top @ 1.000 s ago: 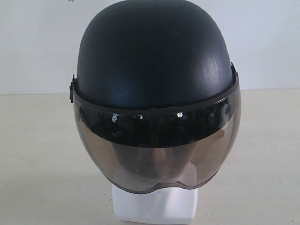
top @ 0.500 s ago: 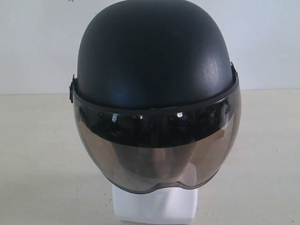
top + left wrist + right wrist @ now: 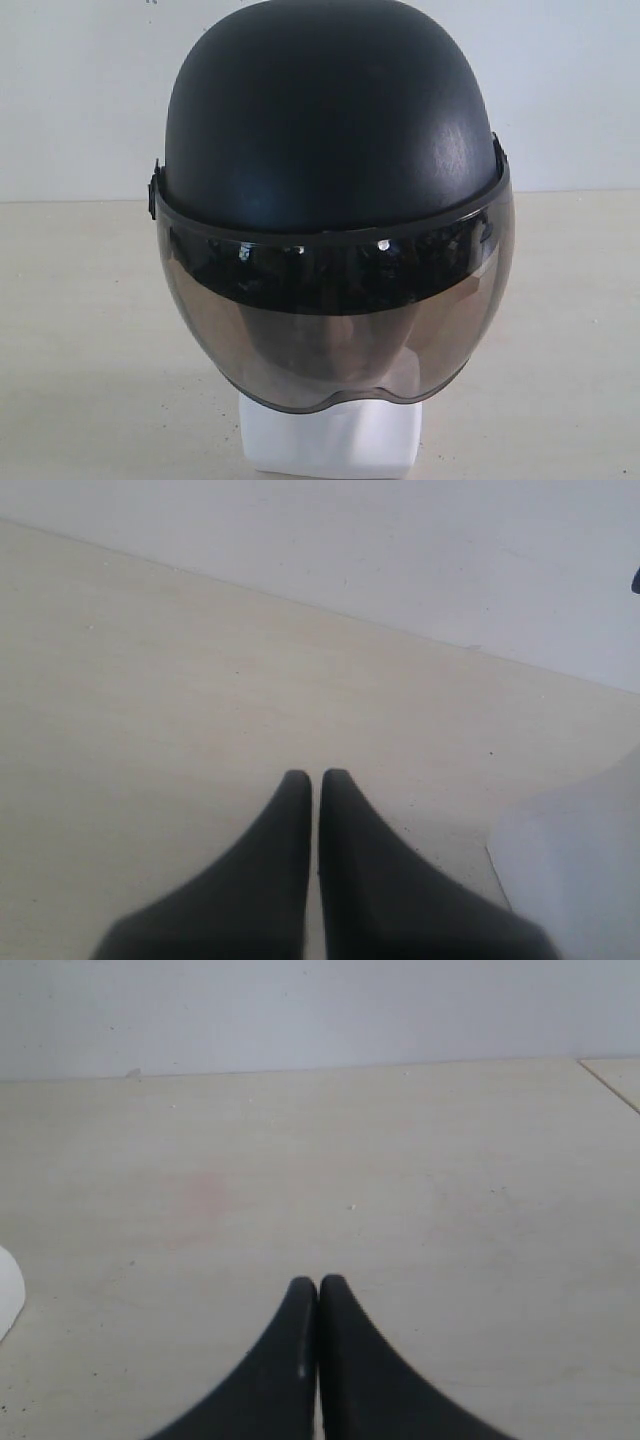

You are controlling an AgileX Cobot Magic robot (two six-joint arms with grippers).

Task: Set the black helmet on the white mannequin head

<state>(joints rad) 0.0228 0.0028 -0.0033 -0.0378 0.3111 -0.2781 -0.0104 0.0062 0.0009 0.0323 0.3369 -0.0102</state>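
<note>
The black helmet (image 3: 325, 115) sits on the white mannequin head, filling the middle of the exterior view. Its smoky visor (image 3: 335, 330) hangs down over the face, which shows only dimly through it. Below the visor the white neck base (image 3: 330, 440) stands on the table. Neither gripper appears in the exterior view. In the left wrist view my left gripper (image 3: 316, 777) is shut with nothing in it, over bare table. My right gripper (image 3: 318, 1283) is likewise shut and empty above the table.
A beige tabletop (image 3: 80, 330) runs back to a pale wall (image 3: 80, 90). A white shape (image 3: 575, 870) lies at the edge of the left wrist view, and a small white curved edge (image 3: 8, 1295) shows in the right wrist view.
</note>
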